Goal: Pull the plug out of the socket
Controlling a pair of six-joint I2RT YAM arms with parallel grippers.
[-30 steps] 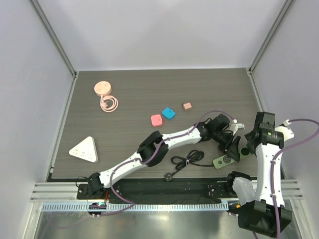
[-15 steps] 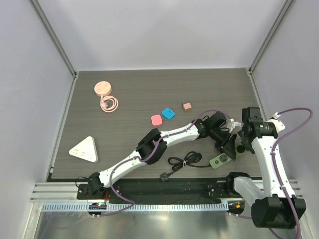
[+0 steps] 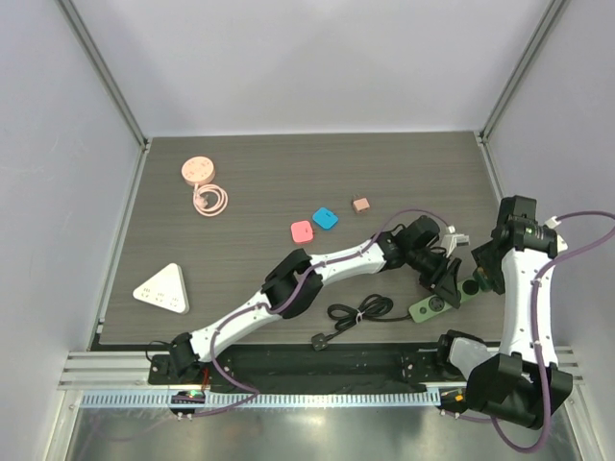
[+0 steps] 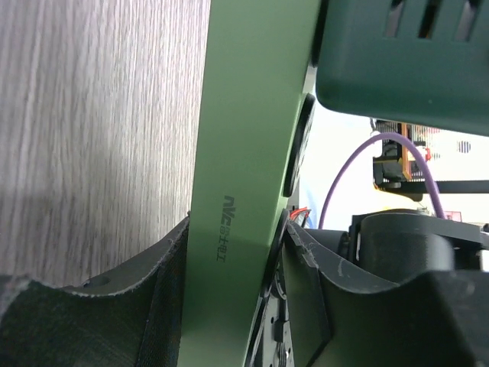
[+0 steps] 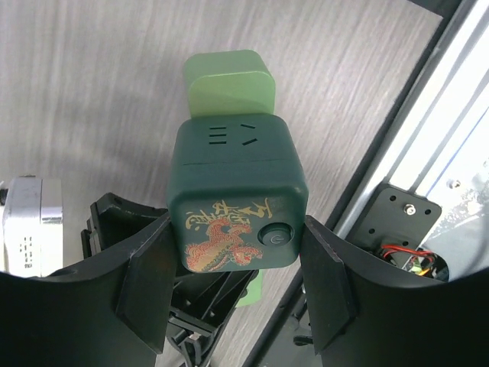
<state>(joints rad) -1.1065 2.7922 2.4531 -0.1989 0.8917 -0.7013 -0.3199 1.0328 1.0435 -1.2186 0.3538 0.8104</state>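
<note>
The light green power strip (image 3: 430,307) lies near the table's right front, with its black cord (image 3: 360,311) coiled to its left. My left gripper (image 3: 448,280) is shut on the strip; in the left wrist view the strip's light green side (image 4: 237,153) sits clamped between both fingers. My right gripper (image 3: 485,279) is shut on the plug, a dark green cube with a dragon print and a round button (image 5: 233,210). The cube sits at the strip's far end (image 5: 228,80). It also shows in the left wrist view (image 4: 405,53), close against the strip's outlet face; I cannot tell whether a gap separates them.
A white triangular power strip (image 3: 161,288) lies front left. A pink round hub (image 3: 197,170) and its coiled cable (image 3: 209,200) lie back left. Pink (image 3: 302,230), blue (image 3: 325,218) and brown (image 3: 360,204) small squares lie mid-table. A white connector sits on my left wrist. The metal rail (image 5: 428,145) borders the front.
My right arm swung left towards the strip, then back right with its wrist further back. The left gripper stays clamped on the strip, which shifted only slightly.
</note>
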